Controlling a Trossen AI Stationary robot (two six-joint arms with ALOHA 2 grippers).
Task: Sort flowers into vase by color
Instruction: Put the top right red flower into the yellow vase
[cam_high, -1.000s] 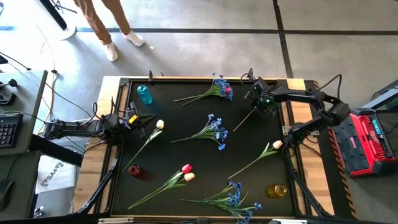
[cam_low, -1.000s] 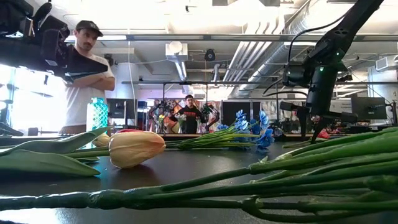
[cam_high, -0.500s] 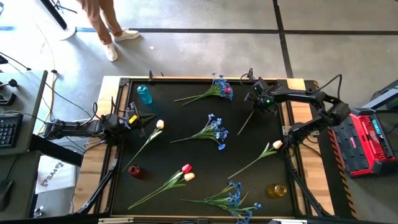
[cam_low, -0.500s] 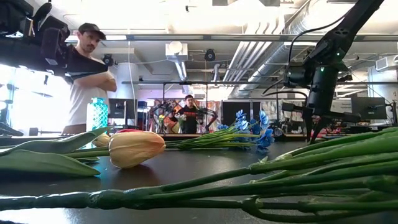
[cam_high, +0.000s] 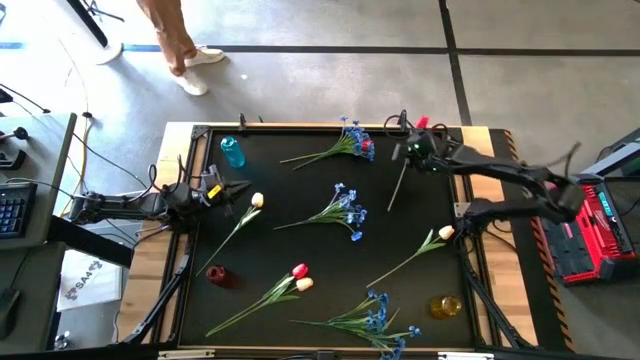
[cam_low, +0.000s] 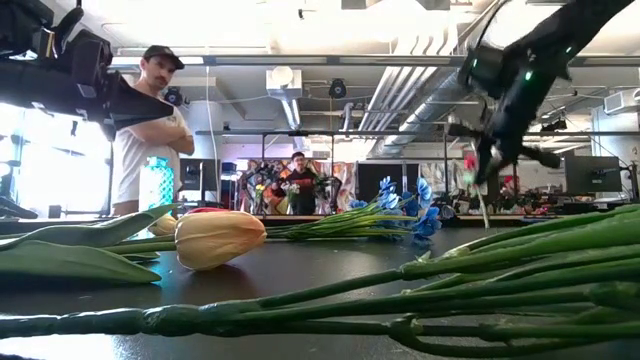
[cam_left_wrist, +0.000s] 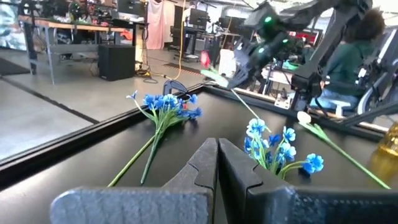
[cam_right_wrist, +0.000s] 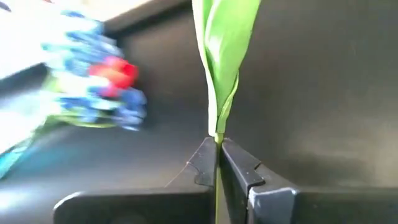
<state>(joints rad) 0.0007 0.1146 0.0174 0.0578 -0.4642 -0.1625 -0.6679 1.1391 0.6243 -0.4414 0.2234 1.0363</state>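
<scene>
My right gripper (cam_high: 413, 152) hovers by the table's far right corner, shut on a red tulip (cam_high: 422, 124). Its green stem (cam_high: 395, 185) slants back toward the table's middle. In the low view the gripper (cam_low: 490, 160) is tipped, with the bloom (cam_low: 468, 160) beside it. My left gripper (cam_high: 238, 190) is shut and waits at the left edge beside a cream tulip (cam_high: 257, 200) lying flat. Blue sprays (cam_high: 345, 210), more tulips (cam_high: 300, 271) and another cream tulip (cam_high: 445, 232) lie on the mat. A teal vase (cam_high: 231, 152), a red vase (cam_high: 217, 275) and an amber vase (cam_high: 446, 306) stand upright. My right gripper pinches the red tulip's stem (cam_right_wrist: 216, 138) between its two fingers, on the part near the bloom. The stem runs lengthwise through the fingers, and a long green leaf (cam_right_wrist: 225, 50) stretches on past them. The bloom is raised; the long stem end (cam_low: 484, 205) hangs down, and I cannot tell whether it touches the mat.
A blue spray with a red tulip head (cam_high: 352, 142) lies at the far edge just left of my right gripper. A person (cam_high: 175, 40) stands beyond the far left corner. The raised table frame (cam_high: 330, 127) borders the black mat. Bare mat (cam_high: 290, 185) lies between the flowers.
My right gripper has risen, moved a little toward the far edge and tipped over, staying shut on the stem. The red tulip came up with it: its bloom now shows past the gripper at the far edge, and the stem has swung to run more near-to-far.
</scene>
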